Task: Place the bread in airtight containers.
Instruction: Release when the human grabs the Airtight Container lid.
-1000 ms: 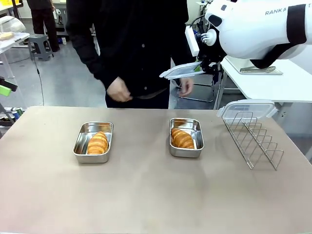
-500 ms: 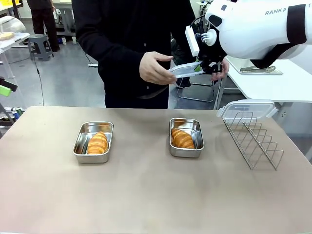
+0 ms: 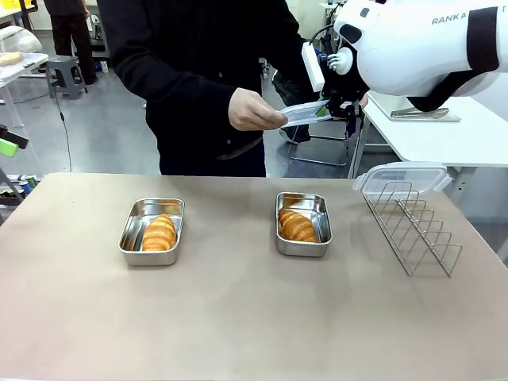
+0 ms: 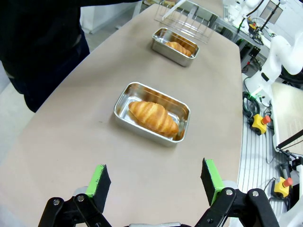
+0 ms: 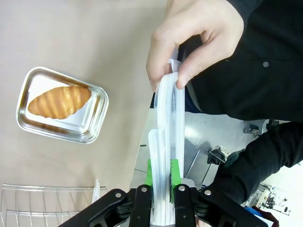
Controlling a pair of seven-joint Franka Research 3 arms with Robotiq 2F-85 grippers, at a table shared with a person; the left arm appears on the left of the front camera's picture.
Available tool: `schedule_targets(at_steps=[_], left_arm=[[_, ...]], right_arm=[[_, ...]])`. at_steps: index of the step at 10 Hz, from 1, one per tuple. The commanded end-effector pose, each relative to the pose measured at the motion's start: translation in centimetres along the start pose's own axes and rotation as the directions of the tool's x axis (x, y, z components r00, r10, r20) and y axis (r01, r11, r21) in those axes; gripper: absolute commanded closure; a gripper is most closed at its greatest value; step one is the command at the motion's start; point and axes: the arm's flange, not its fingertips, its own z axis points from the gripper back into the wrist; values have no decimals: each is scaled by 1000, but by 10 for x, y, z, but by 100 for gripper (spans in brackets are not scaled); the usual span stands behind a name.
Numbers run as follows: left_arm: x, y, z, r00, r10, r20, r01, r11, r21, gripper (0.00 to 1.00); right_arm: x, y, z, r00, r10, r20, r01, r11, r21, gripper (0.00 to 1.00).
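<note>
Two steel airtight containers stand open on the table, each with a piece of bread inside: the left tin [image 3: 127, 232] holds a croissant [image 3: 159, 233], and the right tin [image 3: 324, 225] holds another croissant [image 3: 297, 226]. High above the far edge, my right gripper [image 3: 337, 108] [image 5: 162, 175] is shut on one end of a clear plastic lid [image 3: 305, 113] [image 5: 168, 127]. The person's hand [image 3: 255, 109] [image 5: 189, 42] grips the lid's other end. My left gripper [image 4: 155, 178] hangs open over the near table, short of a tin [image 4: 122, 101] with its croissant [image 4: 153, 116].
A wire rack [image 3: 413, 226] stands at the right of the table, with a second clear lid [image 3: 402, 176] resting on its far end. The person in black stands at the far side. A white side table [image 3: 444, 135] sits behind on the right.
The person's hand rose from waist height, reached across and took hold of the lid's free end. My right gripper and the lid stayed in place.
</note>
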Motion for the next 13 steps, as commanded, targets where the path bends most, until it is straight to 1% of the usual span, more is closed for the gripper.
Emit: schedule_targets(at_steps=[1, 3, 4, 5, 6, 7, 8, 9, 10, 11, 12, 13], left_arm=[[1, -2, 0, 1000, -9, -9, 9, 1000, 2, 0], [1, -2, 0, 1000, -9, -9, 9, 1000, 2, 0], [1, -2, 0, 1000, -9, -9, 9, 1000, 2, 0], [1, -2, 0, 1000, -9, -9, 9, 1000, 2, 0], [1, -2, 0, 1000, -9, -9, 9, 1000, 2, 0], [1, -2, 0, 1000, -9, -9, 9, 1000, 2, 0], [1, -2, 0, 1000, -9, -9, 9, 1000, 2, 0], [1, -2, 0, 1000, -9, -9, 9, 1000, 2, 0], [1, -2, 0, 1000, -9, -9, 9, 1000, 2, 0], [1, -2, 0, 1000, -9, -9, 9, 1000, 2, 0], [1, -2, 0, 1000, -9, -9, 9, 1000, 2, 0], [1, -2, 0, 1000, -9, -9, 9, 1000, 2, 0]], right_arm=[[-2, -1, 2, 1000, 0, 13, 0, 1000, -6, 100], [-2, -1, 2, 1000, 0, 13, 0, 1000, -6, 100], [0, 0, 0, 1000, 0, 0, 0, 1000, 0, 66], [0, -1, 4, 1000, -24, -13, 24, 999, 44, 29], [0, -4, 13, 997, -74, -1, 74, 996, 42, 9], [-2, -7, 26, 990, -139, -15, 139, 990, 33, 0], [-8, -11, 41, 976, -217, -15, 217, 976, 16, 0], [-20, -13, 56, 938, -345, 34, 344, 939, 24, 0], [-40, -14, 69, 882, -465, 82, 461, 885, 60, 0], [-70, -9, 77, 761, -628, 159, 614, 778, 136, 0], [-99, 3, 84, 655, -720, 227, 685, 693, 224, 0], [-127, 20, 92, 578, -779, 243, 739, 626, 251, 0]])
